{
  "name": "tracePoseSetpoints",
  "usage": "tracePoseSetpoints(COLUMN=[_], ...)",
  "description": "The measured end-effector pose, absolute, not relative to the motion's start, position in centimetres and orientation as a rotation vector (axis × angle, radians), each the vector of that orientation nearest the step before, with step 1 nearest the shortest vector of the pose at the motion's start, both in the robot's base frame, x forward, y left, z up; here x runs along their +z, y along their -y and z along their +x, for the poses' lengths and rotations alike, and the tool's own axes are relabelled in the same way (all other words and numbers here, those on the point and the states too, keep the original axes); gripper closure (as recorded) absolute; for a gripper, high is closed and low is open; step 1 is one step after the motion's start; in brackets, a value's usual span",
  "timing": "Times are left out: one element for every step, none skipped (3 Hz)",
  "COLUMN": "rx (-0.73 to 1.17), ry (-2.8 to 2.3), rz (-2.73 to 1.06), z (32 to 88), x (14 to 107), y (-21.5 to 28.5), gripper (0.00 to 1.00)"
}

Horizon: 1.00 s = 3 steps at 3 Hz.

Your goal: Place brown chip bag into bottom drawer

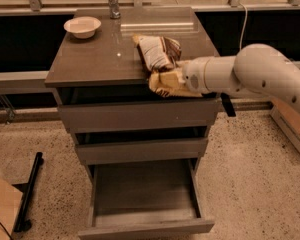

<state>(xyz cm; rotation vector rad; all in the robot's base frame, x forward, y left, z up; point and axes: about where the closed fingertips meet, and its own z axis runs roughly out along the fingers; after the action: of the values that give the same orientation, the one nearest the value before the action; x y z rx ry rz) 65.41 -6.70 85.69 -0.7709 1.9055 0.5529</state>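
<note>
The brown chip bag (161, 59) is dark brown and whitish on top with a yellow lower end. It hangs tilted over the front edge of the cabinet top (95, 59), right of the middle. My gripper (182, 80) comes in from the right on the white arm and is shut on the bag's yellow end. The bottom drawer (140, 189) is pulled out wide open below, its wood-grain floor bare. The bag is above and slightly right of the drawer's middle.
A white bowl (82, 26) sits at the back left of the top and a metal cylinder (112, 1) at the back. The two upper drawers (140, 116) are slightly ajar. A black stand (27, 194) and cardboard (0, 209) are on the floor left, and a box (290, 129) is right.
</note>
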Motion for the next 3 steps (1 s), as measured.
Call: tracePoseSetpoints(rx=[0.874, 1.175, 1.246], ry=[-1.865, -1.688, -1.531], rz=[-0.844, -0.924, -1.078], z=[58.0, 49.3, 42.1], x=[82.4, 82.5, 83.4], y=[4.7, 2.9, 4.1], gripper=[1.00, 1.00, 1.00])
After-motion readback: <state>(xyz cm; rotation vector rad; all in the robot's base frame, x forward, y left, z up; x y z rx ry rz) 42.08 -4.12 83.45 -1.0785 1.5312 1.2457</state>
